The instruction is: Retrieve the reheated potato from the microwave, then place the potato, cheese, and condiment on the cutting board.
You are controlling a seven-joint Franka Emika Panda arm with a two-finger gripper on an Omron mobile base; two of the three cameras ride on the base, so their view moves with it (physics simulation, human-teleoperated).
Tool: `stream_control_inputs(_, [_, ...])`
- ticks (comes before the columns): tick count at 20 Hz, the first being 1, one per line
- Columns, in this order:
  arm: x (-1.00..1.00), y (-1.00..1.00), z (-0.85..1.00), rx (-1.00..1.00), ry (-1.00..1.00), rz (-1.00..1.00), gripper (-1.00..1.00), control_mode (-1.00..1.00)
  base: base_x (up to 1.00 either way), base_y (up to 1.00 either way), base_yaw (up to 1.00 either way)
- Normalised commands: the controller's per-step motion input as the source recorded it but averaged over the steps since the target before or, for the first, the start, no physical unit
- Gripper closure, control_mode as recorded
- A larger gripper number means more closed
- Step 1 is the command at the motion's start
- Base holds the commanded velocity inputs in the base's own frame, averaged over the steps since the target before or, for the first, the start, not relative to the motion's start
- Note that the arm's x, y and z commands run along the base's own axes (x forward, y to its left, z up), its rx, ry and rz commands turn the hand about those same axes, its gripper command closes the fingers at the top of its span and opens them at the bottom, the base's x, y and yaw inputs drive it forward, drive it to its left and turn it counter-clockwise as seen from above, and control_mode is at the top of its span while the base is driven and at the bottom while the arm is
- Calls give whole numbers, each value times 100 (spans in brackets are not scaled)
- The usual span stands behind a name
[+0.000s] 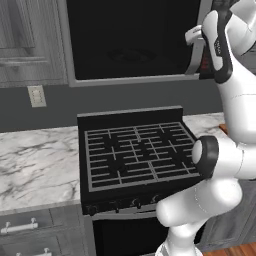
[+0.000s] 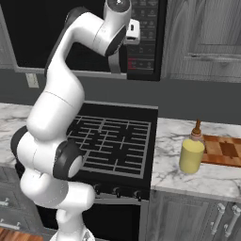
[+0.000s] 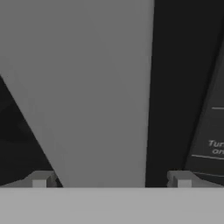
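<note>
We saw the microwave (image 2: 84,33) faced in dark, glossy glass with a matt grey trim, and its door handle (image 3: 100,92) looked like smooth, brushed grey metal up close. The counter (image 1: 35,160) had a polished white marble look with grey veining. The stove (image 2: 113,139) was matt black, its grates dull grey metal. The cutting board (image 2: 223,149) showed checkered wood, light and dark, with a soft sheen. The condiment (image 2: 191,155) seemed smooth pale-yellow plastic under a brown stopper. The cabinets (image 2: 202,37) wore grey, grainy wood, matt.
</note>
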Motion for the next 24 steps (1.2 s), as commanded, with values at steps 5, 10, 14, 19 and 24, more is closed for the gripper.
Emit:
stream_control_inputs(5, [34,8,-12,0,-1,-4,-100,-100,0,0,0])
stream_control_inputs(10, [26,26,-17,0,-11,-15,100,-100,0,0,0])
stream_control_inputs(14, [20,27,-10,0,-13,-16,100,-100,0,0,0])
stream_control_inputs(19, [11,31,-2,0,-20,-9,100,-100,0,0,0])
stream_control_inputs(24, [-24,20,12,0,-24,-1,100,-100,0,0,0])
